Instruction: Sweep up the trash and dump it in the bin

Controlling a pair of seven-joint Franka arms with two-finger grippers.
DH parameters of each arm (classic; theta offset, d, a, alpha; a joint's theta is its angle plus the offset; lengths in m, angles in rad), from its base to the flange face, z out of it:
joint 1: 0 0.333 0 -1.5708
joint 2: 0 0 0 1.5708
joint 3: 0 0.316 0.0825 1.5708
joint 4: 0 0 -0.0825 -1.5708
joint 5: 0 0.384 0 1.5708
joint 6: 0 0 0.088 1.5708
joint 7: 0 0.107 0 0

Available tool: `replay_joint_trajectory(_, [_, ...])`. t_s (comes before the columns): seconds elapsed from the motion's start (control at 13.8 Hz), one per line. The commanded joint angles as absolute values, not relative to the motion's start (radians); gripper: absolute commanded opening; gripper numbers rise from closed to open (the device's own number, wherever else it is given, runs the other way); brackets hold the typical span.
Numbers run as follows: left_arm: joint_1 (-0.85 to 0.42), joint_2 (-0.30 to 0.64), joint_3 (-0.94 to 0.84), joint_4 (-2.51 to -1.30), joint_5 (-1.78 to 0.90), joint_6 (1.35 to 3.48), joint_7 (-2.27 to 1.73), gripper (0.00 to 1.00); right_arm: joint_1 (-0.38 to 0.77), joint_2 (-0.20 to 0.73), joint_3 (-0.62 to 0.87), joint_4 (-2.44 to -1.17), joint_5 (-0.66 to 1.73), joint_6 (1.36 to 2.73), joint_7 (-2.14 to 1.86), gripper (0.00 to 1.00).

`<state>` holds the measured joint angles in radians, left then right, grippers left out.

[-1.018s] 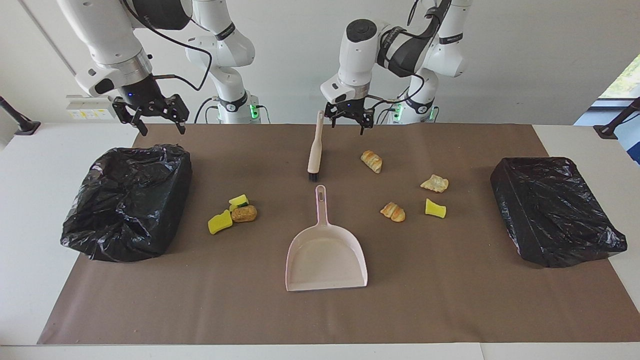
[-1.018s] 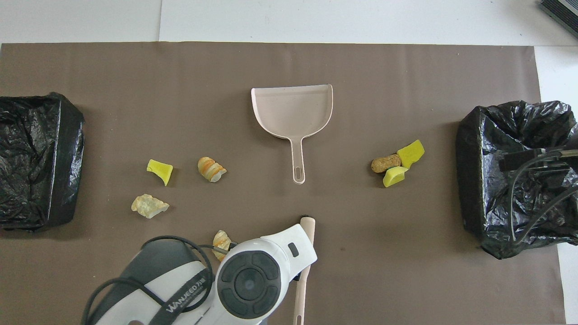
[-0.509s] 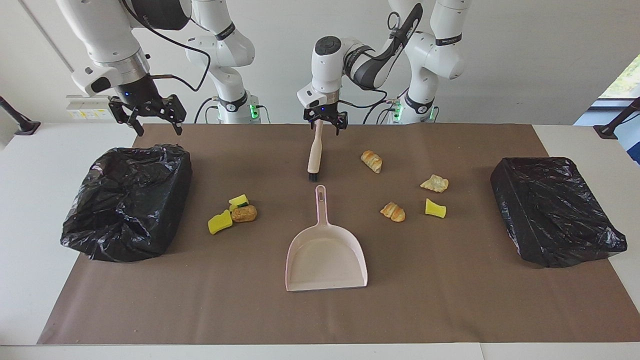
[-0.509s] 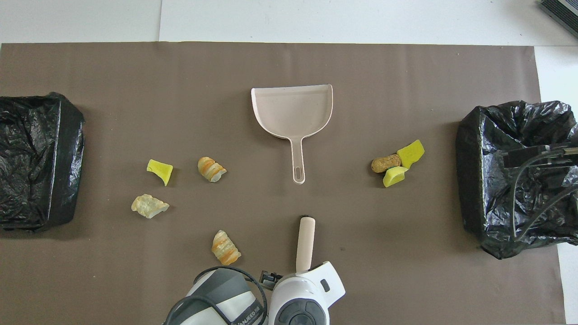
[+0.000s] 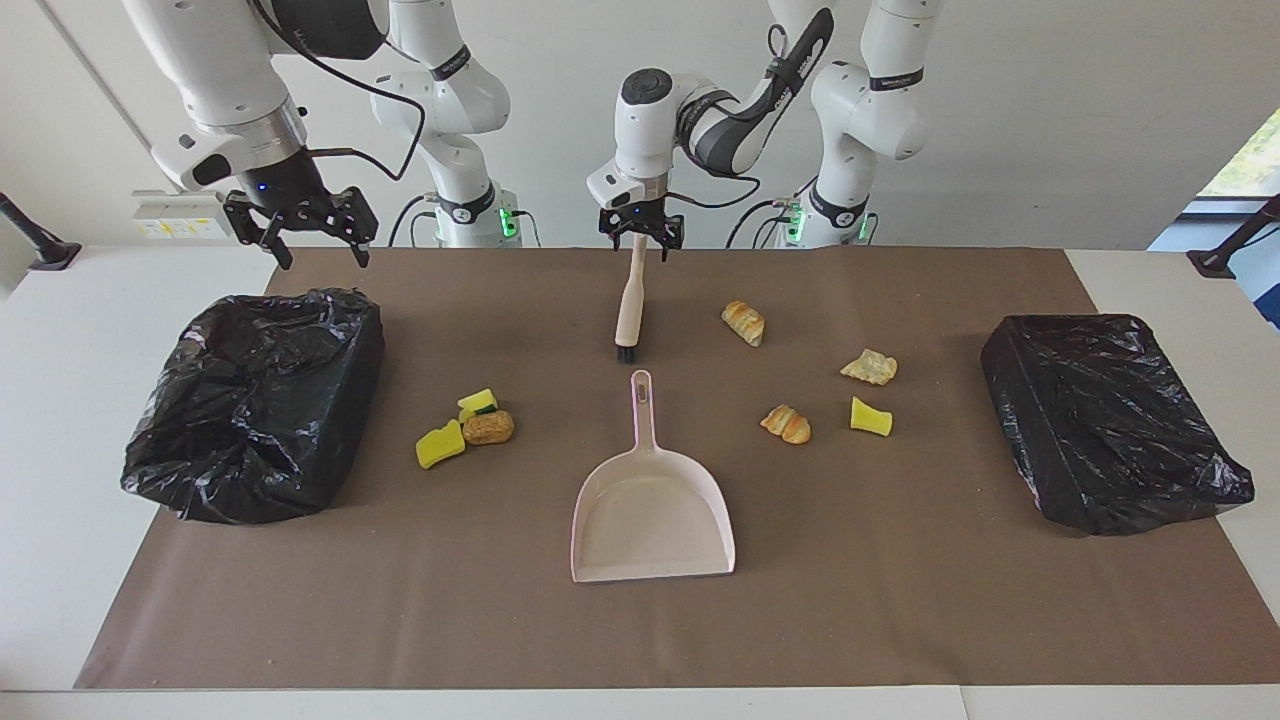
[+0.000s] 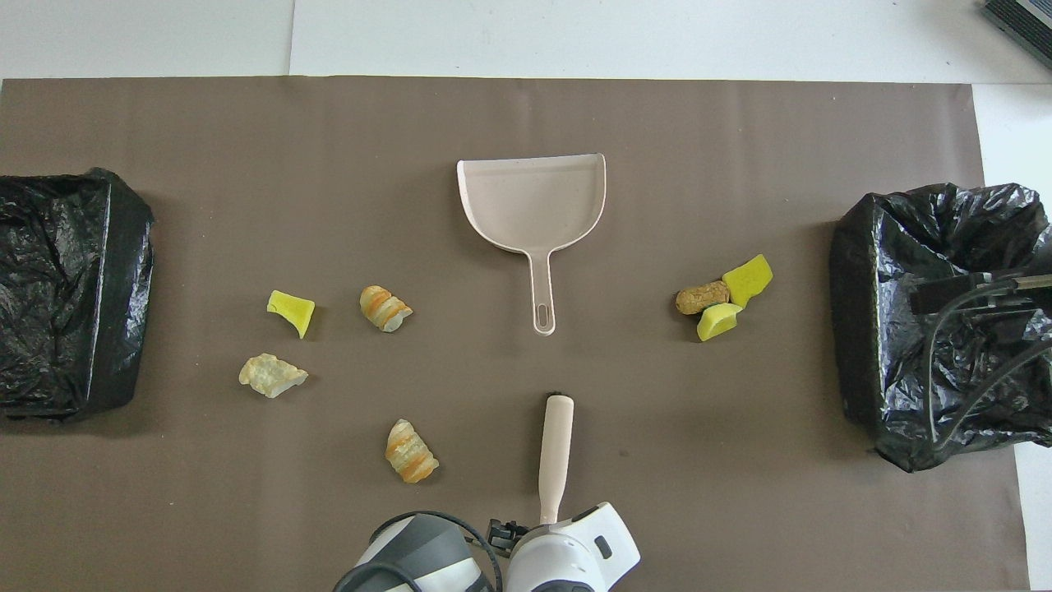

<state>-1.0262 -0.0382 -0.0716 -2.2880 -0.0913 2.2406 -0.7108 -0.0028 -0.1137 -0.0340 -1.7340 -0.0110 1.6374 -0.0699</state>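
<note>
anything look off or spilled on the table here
Seven scraps lie loose on the brown mat: three clustered toward the right arm's end, four scattered toward the left arm's end. The dustpan is empty. Nothing looks damaged or tipped.

You have a matt brown paper-like sheet [image 5: 900, 600] over the smooth white worktop [image 5: 60, 420]. Both bins [image 5: 255, 400] [image 5: 1110, 420] wear crinkled, glossy black plastic liners. The dustpan [image 5: 650, 510] and the brush [image 5: 630, 305] handle look like smooth matt beige plastic, and the brush has black bristles. The yellow sponge chunks [image 5: 440, 445] look porous and dull. The arms' shells are glossy white plastic.
</note>
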Motion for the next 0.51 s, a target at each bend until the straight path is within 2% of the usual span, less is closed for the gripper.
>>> replay_joint_trajectory(0.0, [-1.049,-0.061,-0.054,-2.33,-0.112,2.264,-0.727,0.78,-0.008,-0.126,-0.029,-1.732,-0.017,1.579,-0.103,1.0])
replay_joint_trajectory(0.22, [-1.072,-0.025,-0.054,-2.332,-0.112,2.279,-0.758,0.79,0.009,-0.152,-0.025,-1.766,-0.017,1.594,-0.086,1.0])
replay_joint_trajectory(0.44, [-1.072,-0.021,-0.054,-2.332,-0.113,2.295,-0.756,0.79,0.051,-0.1,-0.02,-1.779,-0.017,1.744,-0.016,1.0])
